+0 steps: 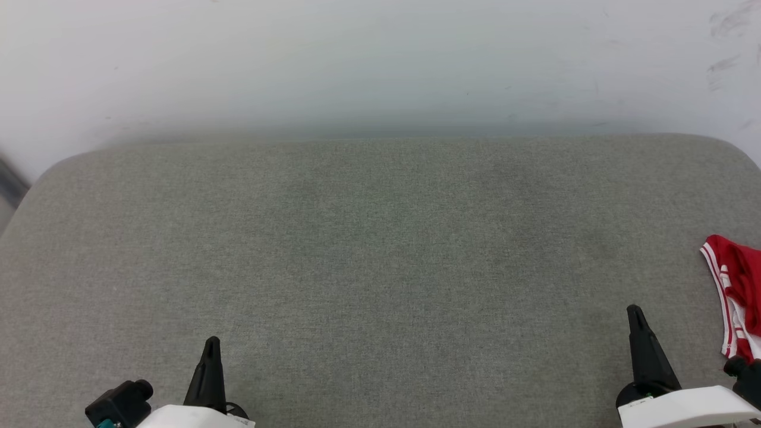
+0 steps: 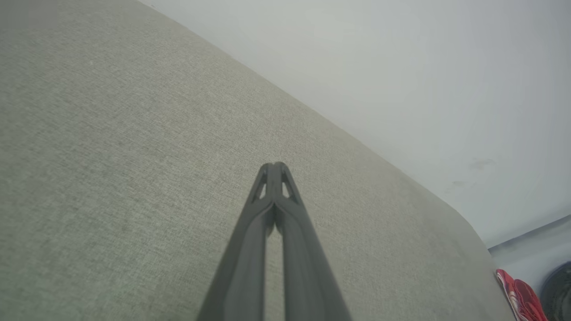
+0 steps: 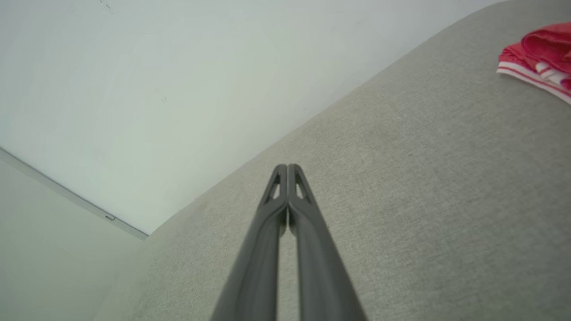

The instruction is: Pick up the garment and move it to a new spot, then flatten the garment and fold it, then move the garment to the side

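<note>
There is one garment [image 1: 743,273], a single red piece with white striped trim (the right edge of the head view cuts it off, so only part of it can be counted). There are two hands, one left hand [image 1: 211,342] and one right hand [image 1: 635,310], and each wrist view shows two long dark fingers [image 2: 243,267] on its own hand, making four in all. Besides these there is one grey fabric surface [image 1: 380,249] and one pale wall [image 1: 380,59].
</note>
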`<state>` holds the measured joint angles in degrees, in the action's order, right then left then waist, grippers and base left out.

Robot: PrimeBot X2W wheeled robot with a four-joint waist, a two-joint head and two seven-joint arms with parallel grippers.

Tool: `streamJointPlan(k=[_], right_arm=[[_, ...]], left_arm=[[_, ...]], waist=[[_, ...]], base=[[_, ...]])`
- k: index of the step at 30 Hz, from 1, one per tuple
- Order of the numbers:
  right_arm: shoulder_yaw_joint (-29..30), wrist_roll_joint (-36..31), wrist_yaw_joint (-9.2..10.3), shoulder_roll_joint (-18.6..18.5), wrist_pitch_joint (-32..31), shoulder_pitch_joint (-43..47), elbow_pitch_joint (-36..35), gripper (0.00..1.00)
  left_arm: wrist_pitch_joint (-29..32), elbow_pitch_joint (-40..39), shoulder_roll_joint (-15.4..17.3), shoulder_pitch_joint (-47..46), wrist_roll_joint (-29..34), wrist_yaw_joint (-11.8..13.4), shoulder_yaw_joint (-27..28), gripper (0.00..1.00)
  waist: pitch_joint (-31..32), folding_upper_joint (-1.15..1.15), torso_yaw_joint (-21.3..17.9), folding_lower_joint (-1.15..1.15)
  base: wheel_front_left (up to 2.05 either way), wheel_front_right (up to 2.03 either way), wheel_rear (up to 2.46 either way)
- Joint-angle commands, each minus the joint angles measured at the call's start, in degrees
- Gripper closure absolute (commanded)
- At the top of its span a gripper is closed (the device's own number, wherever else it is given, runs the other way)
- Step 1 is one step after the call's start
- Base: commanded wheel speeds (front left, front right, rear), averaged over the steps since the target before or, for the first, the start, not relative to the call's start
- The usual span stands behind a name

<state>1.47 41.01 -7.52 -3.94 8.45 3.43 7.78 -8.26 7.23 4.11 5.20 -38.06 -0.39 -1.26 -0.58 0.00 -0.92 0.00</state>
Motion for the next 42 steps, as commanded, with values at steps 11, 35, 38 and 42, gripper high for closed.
streamJointPlan(k=[11,35,38,42], right_arm=[[0.4,10.7,0.02,-0.8,-2.4,-2.9,0.7,1.0],[1.1,26.2,0.03,-0.9,-6.1,-5.4,2.6,1.0],[1.2,27.9,0.02,-0.9,-6.6,-5.7,2.8,1.0],[1.4,30.3,0.02,-0.8,-7.2,-6.1,3.1,1.0]], left_arm=[[2.2,0.6,0.6,-3.2,-11.2,-1.6,1.0,1.0],[6.0,2.7,0.7,-6.3,-27.6,-3.6,2.5,1.0],[6.4,3.0,0.7,-6.6,-29.5,-3.9,2.7,1.0],[7.0,3.3,0.7,-7.1,-31.9,-4.2,2.9,1.0]], waist=[[0.0,0.0,0.1,0.0],[0.1,0.0,0.3,0.0],[0.2,0.0,0.4,0.0],[0.2,0.0,0.4,0.0]], base=[[0.0,0.0,0.0],[0.0,0.0,0.0],[0.0,0.0,0.0],[0.0,0.0,0.0]])
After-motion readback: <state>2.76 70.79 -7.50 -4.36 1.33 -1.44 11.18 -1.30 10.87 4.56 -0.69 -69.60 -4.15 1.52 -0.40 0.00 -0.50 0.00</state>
